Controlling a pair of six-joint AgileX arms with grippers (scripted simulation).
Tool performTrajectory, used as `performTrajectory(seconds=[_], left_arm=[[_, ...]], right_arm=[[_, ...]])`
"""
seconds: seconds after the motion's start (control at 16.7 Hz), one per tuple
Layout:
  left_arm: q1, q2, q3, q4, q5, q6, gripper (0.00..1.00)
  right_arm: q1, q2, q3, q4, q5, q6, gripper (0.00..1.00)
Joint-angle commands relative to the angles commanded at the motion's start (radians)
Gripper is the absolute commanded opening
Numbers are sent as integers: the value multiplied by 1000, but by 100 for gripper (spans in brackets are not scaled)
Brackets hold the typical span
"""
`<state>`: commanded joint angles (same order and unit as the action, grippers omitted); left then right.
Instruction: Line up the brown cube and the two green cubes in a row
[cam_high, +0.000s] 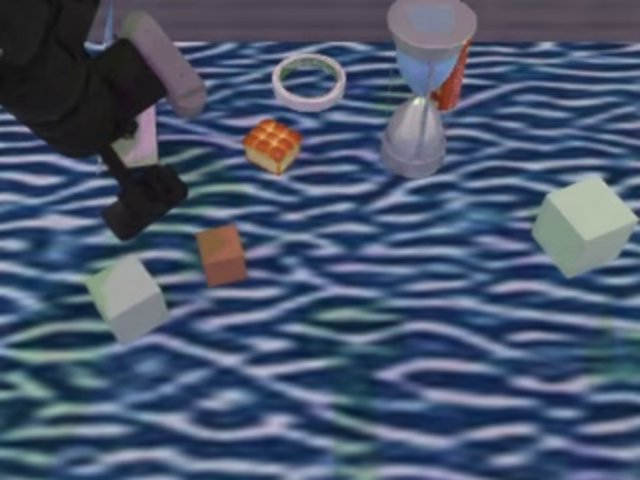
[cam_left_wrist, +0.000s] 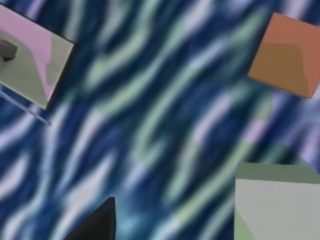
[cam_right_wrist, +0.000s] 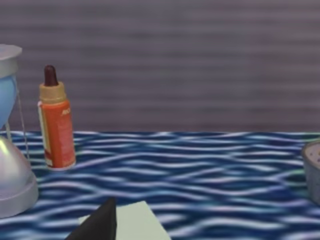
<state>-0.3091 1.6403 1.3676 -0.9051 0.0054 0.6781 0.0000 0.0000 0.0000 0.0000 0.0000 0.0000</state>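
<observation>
- Wavy blue-and-white patterned counter (cam_high: 400, 400) all over, grey wall behind.
- Small pale mint-green smooth cube (cam_high: 127, 297) sits nearest on the left, the terracotta brown matte cube (cam_high: 221, 254) just beside it.
- Bigger pale green cube (cam_high: 585, 225) is way off right.
- All look rigid, light, a bit slick; I'd pinch flat opposite faces.
- Left hand (cam_high: 143, 197) hovers behind those two; can't tell its state.
- Right arm isn't visible from above.

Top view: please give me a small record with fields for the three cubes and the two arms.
brown cube: left half, apart from the others
smaller green cube: beside brown cube, further left
larger green cube: far right, alone
row: not yet formed
left claw: above table, just up-left of brown cube, holding nothing
right arm: not in the top view
</observation>
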Motion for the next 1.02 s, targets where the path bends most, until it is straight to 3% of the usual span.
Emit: performTrajectory(seconds=[0.48,1.02], left_arm=[[-90,525,425,-271,-2,204,100],[-91,560,435,-270,-2,217,100]], right_arm=[[0,0,0,0,0,0,100],[0,0,0,0,0,0,100]])
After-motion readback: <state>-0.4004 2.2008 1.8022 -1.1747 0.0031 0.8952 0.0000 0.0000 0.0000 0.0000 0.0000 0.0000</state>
